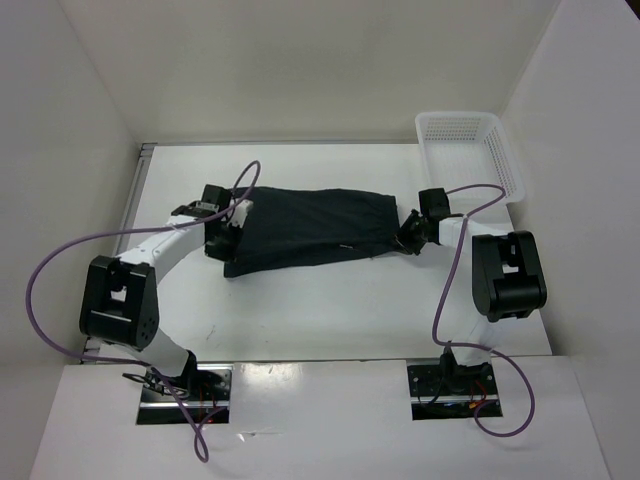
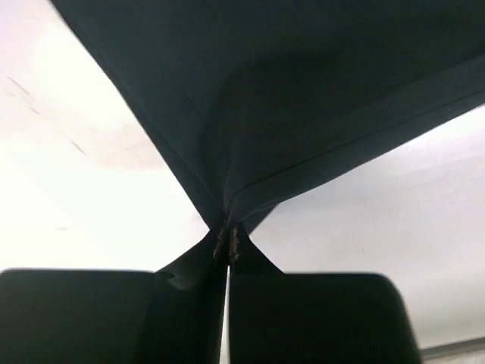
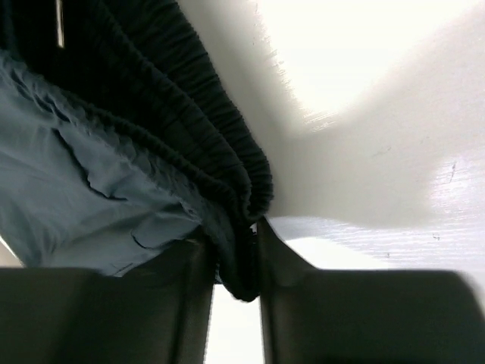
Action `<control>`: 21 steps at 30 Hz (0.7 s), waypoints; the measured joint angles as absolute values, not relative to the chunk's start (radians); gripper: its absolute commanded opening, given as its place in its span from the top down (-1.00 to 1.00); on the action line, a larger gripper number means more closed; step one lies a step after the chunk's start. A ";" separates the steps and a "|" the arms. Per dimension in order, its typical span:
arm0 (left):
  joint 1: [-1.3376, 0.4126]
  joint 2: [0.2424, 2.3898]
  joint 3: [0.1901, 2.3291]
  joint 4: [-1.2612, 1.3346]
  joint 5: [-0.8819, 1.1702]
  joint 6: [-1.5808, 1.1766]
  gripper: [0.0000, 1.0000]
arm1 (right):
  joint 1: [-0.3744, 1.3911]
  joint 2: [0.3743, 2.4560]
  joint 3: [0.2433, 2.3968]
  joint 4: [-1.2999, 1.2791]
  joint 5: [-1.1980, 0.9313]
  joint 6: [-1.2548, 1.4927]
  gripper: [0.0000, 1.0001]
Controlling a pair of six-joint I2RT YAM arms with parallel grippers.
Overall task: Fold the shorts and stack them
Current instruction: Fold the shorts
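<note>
At centre-left, the left hand (image 1: 225, 238) is pinching a thin hem corner of the black shorts (image 1: 310, 230), lying mid-frame on the tabletop (image 1: 330, 310); at centre-right, the right hand (image 1: 410, 238) is clamping the waistband. Any uneven pull is risking that thin corner slipping free.

shorts (image 2: 303, 91): cut off by the top and right edges in the left wrist view.
waistband (image 3: 212, 144): pinched end buried between the fingers of the right gripper (image 3: 236, 262).
white tag (image 3: 59, 21): clipped by the top edge, unreadable.
left gripper (image 1: 230, 240): fingertips lost against dark cloth from above.
</note>
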State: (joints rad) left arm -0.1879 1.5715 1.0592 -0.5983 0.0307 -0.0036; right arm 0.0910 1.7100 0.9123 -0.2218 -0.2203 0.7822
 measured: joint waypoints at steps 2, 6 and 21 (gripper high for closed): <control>-0.204 1.567 1.014 -0.596 0.022 -0.004 0.87 | 0.091 1.711 0.912 -0.221 -0.221 0.783 0.57; -0.246 1.576 0.908 -0.600 0.013 -0.003 0.74 | 0.091 1.713 0.912 -0.219 -0.222 0.783 0.75; -0.204 1.596 0.938 -0.661 0.057 -0.001 -0.33 | 0.091 1.712 0.912 -0.217 -0.216 0.765 0.99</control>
State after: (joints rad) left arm -0.2043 1.5963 0.9379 -0.6613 0.0570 -0.0010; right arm 0.0910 1.7119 0.9123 -0.2173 -0.2161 0.7647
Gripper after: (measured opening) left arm 0.630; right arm 0.151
